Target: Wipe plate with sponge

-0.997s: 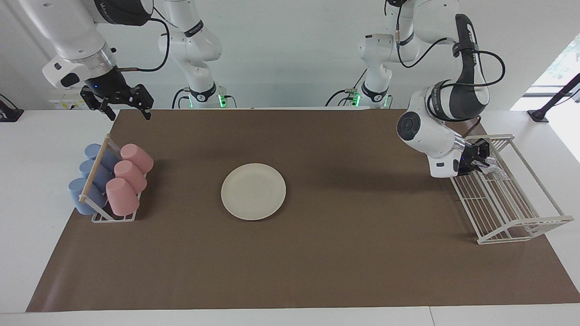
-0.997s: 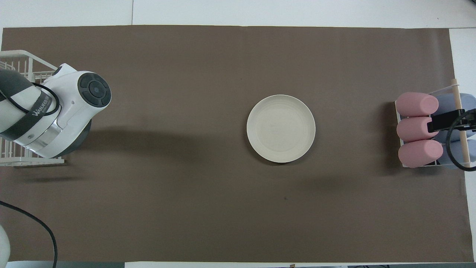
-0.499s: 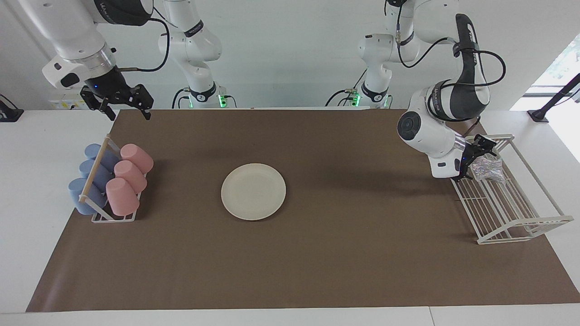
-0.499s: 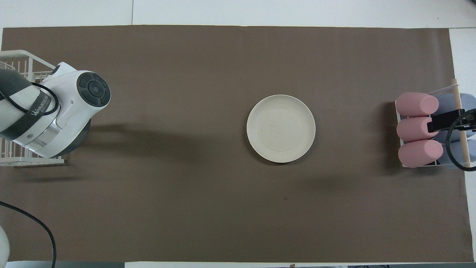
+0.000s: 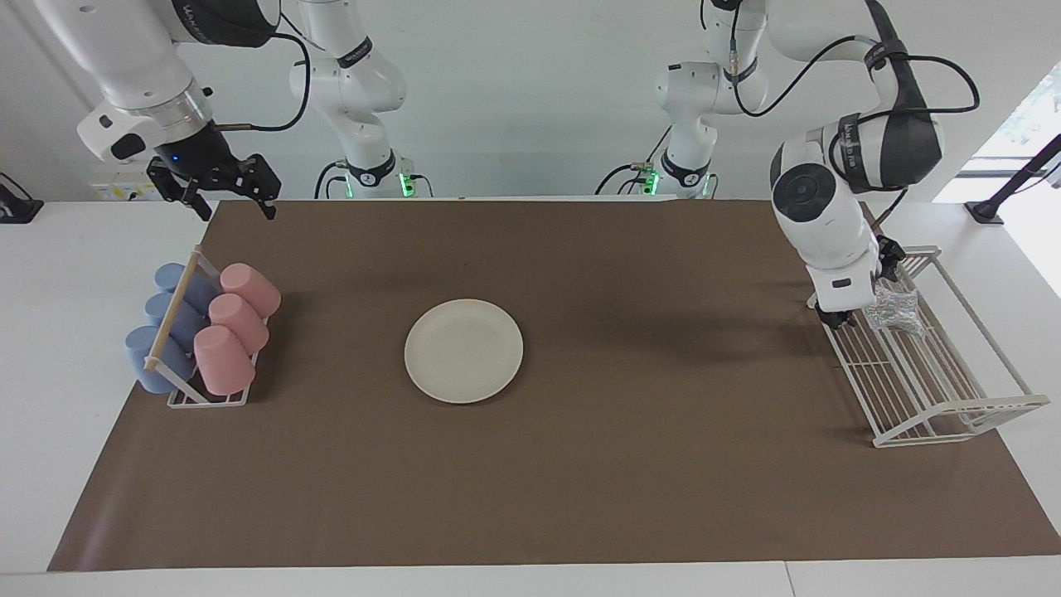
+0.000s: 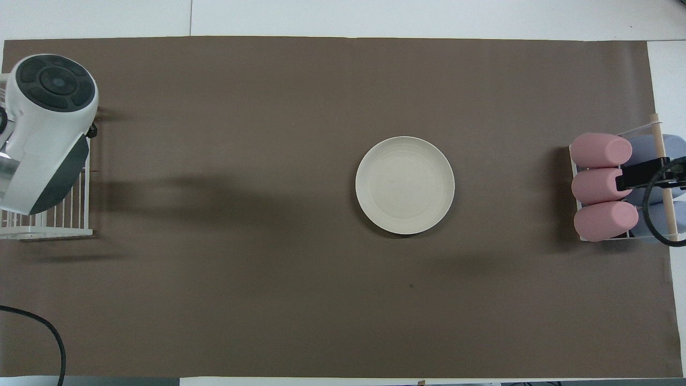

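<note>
The cream-white plate [image 5: 463,351] lies flat on the brown mat near the table's middle; it also shows in the overhead view [image 6: 404,185]. The speckled silvery sponge [image 5: 891,308] lies in the white wire rack [image 5: 937,390] at the left arm's end of the table. My left gripper [image 5: 860,287] is open, just above and beside the sponge, not holding it. In the overhead view the left arm's wrist [image 6: 47,126] covers the sponge. My right gripper [image 5: 237,207] is open and empty, waiting in the air over the mat's edge near the cup holder.
A white holder [image 5: 207,398] with pink cups [image 5: 236,319] and blue cups [image 5: 162,332] lying on their sides stands at the right arm's end of the table. The wire rack [image 6: 48,230] stands at the left arm's end. Brown mat [image 5: 580,464] surrounds the plate.
My left gripper has opened and let the sponge go into the wire rack, then the wrist rose and turned a little. The plate and the right arm have not moved.
</note>
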Controlling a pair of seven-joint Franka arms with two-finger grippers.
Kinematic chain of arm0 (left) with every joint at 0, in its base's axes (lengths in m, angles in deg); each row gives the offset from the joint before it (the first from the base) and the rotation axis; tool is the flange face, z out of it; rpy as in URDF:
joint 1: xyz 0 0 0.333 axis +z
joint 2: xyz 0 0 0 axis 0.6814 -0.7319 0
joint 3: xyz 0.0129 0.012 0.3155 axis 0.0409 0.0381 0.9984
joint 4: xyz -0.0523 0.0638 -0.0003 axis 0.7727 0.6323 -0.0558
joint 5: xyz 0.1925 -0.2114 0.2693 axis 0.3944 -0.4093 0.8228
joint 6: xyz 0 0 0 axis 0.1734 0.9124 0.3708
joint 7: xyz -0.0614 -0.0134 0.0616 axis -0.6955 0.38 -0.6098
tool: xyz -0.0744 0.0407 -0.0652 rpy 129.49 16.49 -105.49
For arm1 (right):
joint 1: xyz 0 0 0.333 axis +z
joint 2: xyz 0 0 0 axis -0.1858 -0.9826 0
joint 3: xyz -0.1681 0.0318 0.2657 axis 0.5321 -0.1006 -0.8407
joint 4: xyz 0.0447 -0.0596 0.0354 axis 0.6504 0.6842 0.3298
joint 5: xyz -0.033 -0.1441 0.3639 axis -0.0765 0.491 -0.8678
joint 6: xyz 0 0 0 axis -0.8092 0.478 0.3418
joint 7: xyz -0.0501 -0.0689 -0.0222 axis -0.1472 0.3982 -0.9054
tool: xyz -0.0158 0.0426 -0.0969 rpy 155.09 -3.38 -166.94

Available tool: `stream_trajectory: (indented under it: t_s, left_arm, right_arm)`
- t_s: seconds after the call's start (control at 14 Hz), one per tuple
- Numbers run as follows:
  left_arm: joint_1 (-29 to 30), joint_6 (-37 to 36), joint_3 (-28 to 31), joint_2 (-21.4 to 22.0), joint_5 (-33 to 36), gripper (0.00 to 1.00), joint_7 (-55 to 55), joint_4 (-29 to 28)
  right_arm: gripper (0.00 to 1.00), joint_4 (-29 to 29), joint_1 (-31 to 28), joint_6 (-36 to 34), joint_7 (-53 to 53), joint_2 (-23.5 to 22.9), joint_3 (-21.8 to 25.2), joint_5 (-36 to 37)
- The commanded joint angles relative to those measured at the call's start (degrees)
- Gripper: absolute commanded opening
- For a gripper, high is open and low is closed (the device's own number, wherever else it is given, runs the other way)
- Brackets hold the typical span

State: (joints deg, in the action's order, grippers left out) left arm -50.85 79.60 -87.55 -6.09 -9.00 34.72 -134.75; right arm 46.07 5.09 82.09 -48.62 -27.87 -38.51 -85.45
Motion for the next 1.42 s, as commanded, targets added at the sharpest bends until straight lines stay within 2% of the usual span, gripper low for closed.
stream_trajectory:
  t_s: [0.0, 0.28, 0.5, 0.71, 0.85, 1.0, 1.07, 1.14, 1.35]
  left_arm:
    - [2.5, -1.3, 0.2, 3.6, -10.8, 1.0, 5.0, 1.1]
    - [5.9, -6.9, 0.2, 9.3, -27.0, 1.0, 14.4, 0.9]
    - [6.2, -12.0, 0.2, 11.9, -34.1, 1.0, 23.7, 0.2]
    - [6.0, -13.3, 0.3, 12.5, -39.0, 1.0, 36.9, -0.7]
    - [5.7, -11.2, 0.7, 11.3, -43.4, 1.0, 36.8, 1.1]
    - [5.3, -13.9, 1.1, 8.8, -42.9, 1.0, 37.5, 6.9]
    - [4.7, -15.6, 1.1, 8.3, -40.6, 1.0, 38.4, 8.1]
    - [3.7, -15.8, 0.9, 8.2, -38.6, 1.0, 39.7, 8.3]
    - [3.4, -15.7, 0.6, 8.4, -38.1, 1.0, 42.4, 8.3]
  right_arm:
    - [1.0, -0.4, 0.2, 0.4, 1.2, -0.1, -0.2, 1.4]
    - [1.0, -0.4, 0.2, 0.4, 1.2, -0.1, -0.2, 1.4]
    - [1.0, -0.4, 0.2, 0.4, 1.2, -0.1, -0.2, 1.4]
    - [1.0, -0.4, 0.2, 0.4, 1.2, -0.1, -0.2, 1.4]
    - [1.0, -0.4, 0.2, 0.4, 1.1, -0.1, -0.2, 1.4]
    - [1.0, -0.3, 0.2, 0.4, 1.0, -0.1, -0.2, 1.4]
    - [1.0, -0.3, 0.2, 0.4, 0.8, -0.1, -0.2, 1.4]
    - [1.0, -0.3, 0.2, 0.4, 0.8, -0.1, -0.2, 1.4]
    - [1.0, -0.3, 0.6, -0.4, 0.7, -0.2, -0.2, 1.5]
